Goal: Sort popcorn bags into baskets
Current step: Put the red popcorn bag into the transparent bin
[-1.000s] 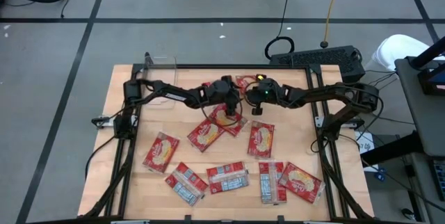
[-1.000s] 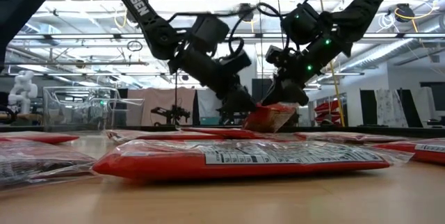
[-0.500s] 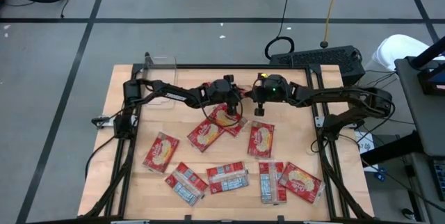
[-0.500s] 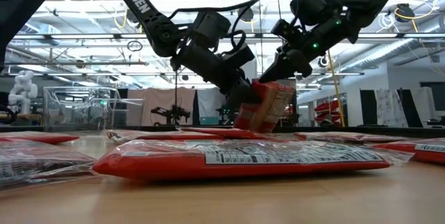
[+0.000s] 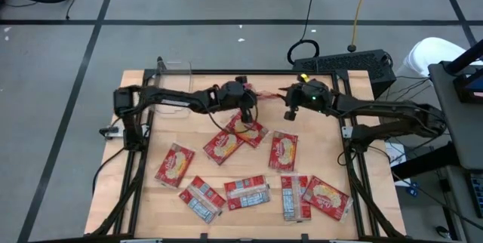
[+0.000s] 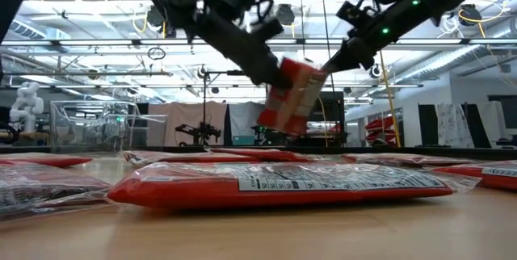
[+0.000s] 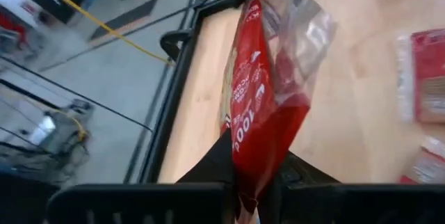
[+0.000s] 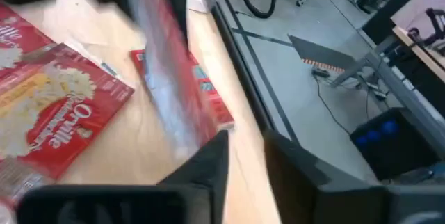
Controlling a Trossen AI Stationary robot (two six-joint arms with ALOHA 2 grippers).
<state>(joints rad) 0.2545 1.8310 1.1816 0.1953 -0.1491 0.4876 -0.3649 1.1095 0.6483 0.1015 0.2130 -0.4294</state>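
The left gripper [image 6: 271, 73] pinches a glossy red popcorn bag [image 6: 292, 96] by one edge, its fingertips hidden behind the crinkled film, the packet now lifted clear of the table where it touched down a moment ago. The right gripper [image 5: 289, 112] has drawn back, fingers parted and empty. The clear plastic basket [image 5: 174, 67] sits at the far left corner, half lost behind the arm.

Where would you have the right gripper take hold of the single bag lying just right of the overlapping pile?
Probably the short edge nearest the right gripper, pinched from above: the bag lies flat, picture up, clear all round, so only its thin edge gives the fingers purchase.
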